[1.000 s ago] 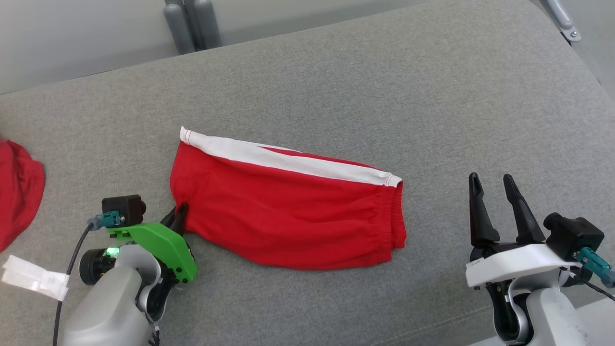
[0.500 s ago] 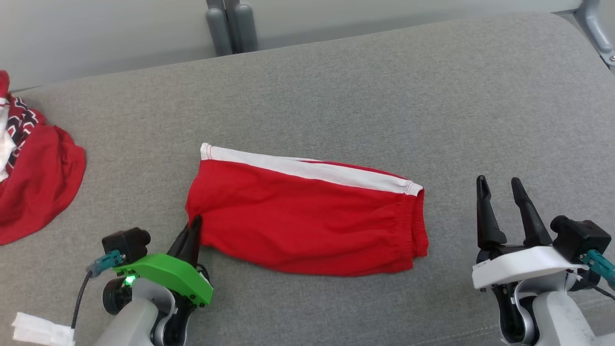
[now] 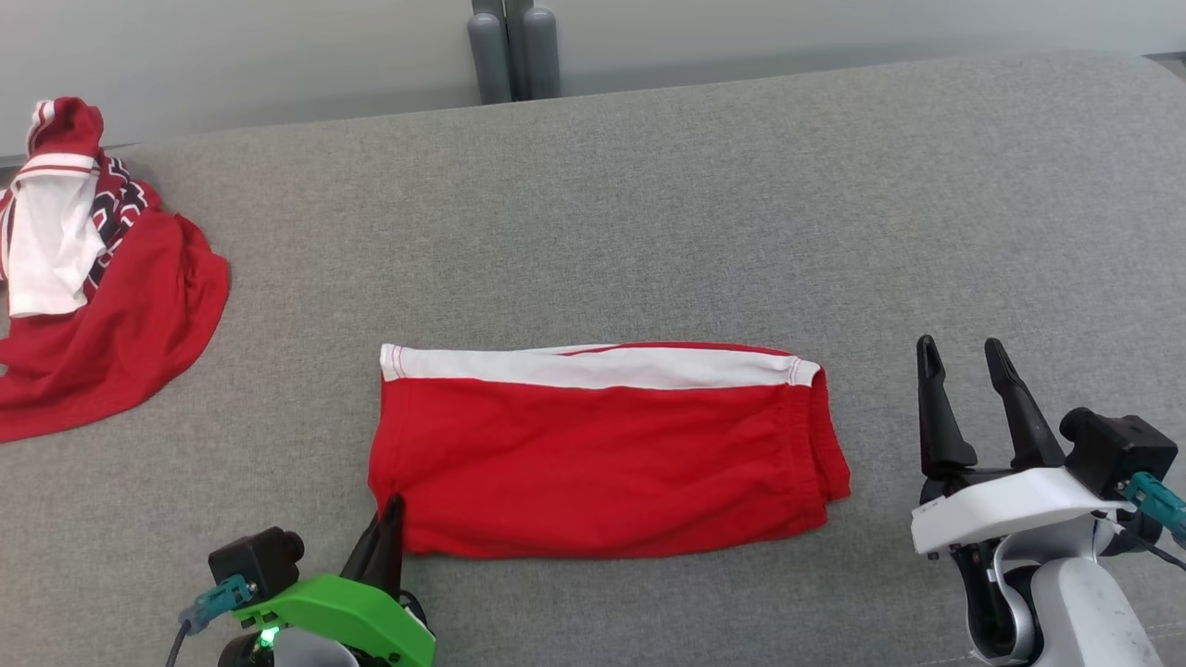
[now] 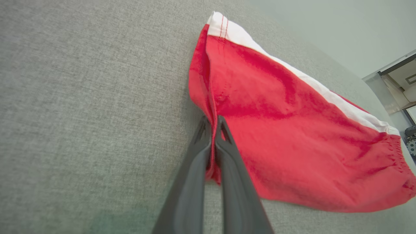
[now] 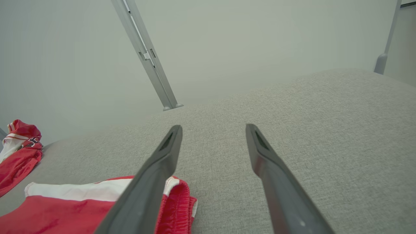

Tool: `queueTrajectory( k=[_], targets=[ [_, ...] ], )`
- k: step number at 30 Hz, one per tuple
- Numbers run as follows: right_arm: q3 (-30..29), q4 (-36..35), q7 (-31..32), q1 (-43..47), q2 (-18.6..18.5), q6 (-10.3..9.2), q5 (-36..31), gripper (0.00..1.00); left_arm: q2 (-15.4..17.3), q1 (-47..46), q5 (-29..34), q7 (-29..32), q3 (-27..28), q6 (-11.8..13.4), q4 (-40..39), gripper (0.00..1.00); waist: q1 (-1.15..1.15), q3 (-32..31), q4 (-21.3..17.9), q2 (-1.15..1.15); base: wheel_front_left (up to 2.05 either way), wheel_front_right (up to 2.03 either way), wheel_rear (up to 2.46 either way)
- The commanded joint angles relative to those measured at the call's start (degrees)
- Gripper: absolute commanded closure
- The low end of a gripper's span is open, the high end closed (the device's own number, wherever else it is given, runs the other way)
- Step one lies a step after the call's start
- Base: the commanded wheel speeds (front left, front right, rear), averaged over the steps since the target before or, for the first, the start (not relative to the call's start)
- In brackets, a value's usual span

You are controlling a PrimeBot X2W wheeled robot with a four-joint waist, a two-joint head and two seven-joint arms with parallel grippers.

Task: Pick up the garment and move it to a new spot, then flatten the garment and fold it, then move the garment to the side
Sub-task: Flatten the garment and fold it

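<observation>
The garment (image 3: 602,459) is a pair of red shorts with a white side stripe, folded into a flat rectangle on the grey cushion. My left gripper (image 3: 391,505) is shut on its near left corner; in the left wrist view the gripper (image 4: 213,122) pinches the red hem edge of the garment (image 4: 292,130) between its two dark fingers. My right gripper (image 3: 959,347) stands open to the right of the garment, apart from it, with nothing between its fingers. The right wrist view shows that gripper (image 5: 213,128) over bare cushion, with the garment's elastic waistband (image 5: 175,201) at lower left.
A second crumpled red and white cloth (image 3: 83,306) lies at the far left of the cushion (image 3: 741,204), also in the right wrist view (image 5: 18,149). Grey posts (image 3: 510,51) stand behind the cushion's back edge. A slanted metal strut (image 5: 146,55) rises beyond.
The head camera has shifted, so the whole scene slid right and turned. The garment now lies square to the view instead of slanted. My left gripper stays shut on its corner; the right gripper is unchanged.
</observation>
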Motion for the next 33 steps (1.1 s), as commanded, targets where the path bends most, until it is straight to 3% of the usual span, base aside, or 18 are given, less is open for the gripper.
queueTrajectory(
  k=[1,5,7,8,9,20,26,33],
  targets=[
    [0.04,-0.16,0.22,-0.1,-0.16,-0.02,-0.23,0.0,0.43,1.06,-0.37,0.26,0.23,0.62,-0.9,1.0,0.0,0.09,0.25,0.0,0.0,0.0,0.0],
    [0.09,-0.03,0.21,-0.39,-0.16,-0.02,-0.34,0.0,0.19,2.29,-0.64,0.64,0.08,1.88,-2.37,0.99,0.0,0.22,0.6,0.0,0.0,0.0,0.0],
    [0.14,0.09,0.22,-0.53,-0.15,-0.02,-0.42,0.0,0.04,2.53,-0.72,0.7,0.05,2.28,-2.55,0.55,0.0,0.28,0.68,0.0,0.0,0.0,0.0],
    [0.15,0.17,0.19,-0.58,-0.17,-0.02,-0.44,0.0,0.1,2.57,-0.45,0.52,-0.02,2.33,-2.63,0.08,0.0,0.29,0.71,0.0,0.0,0.0,0.0],
    [0.09,0.2,0.13,-0.58,-0.2,-0.02,-0.47,0.0,0.18,2.57,-0.06,0.03,0.06,2.53,-2.75,0.0,0.0,0.29,0.75,0.0,0.0,0.0,0.0],
    [-0.59,0.73,0.18,0.0,-0.18,-0.02,-2.35,0.0,0.75,0.71,11.4,-4.07,5.09,3.95,-7.87,0.0,0.0,-1.82,1.64,0.0,0.0,0.0,0.0],
    [0.58,0.75,0.65,1.26,-0.12,-0.02,-3.67,0.0,-2.46,2.57,20.06,-4.03,9.64,2.26,-11.34,0.0,0.0,-3.76,1.84,0.0,0.0,0.0,0.0],
    [2.5,2.78,0.57,3.01,0.0,-0.02,-4.66,0.0,-6.91,4.02,26.49,-3.99,13.66,-0.17,-9.96,0.0,0.0,-5.95,1.91,0.0,0.0,0.0,0.0]
  ],
)
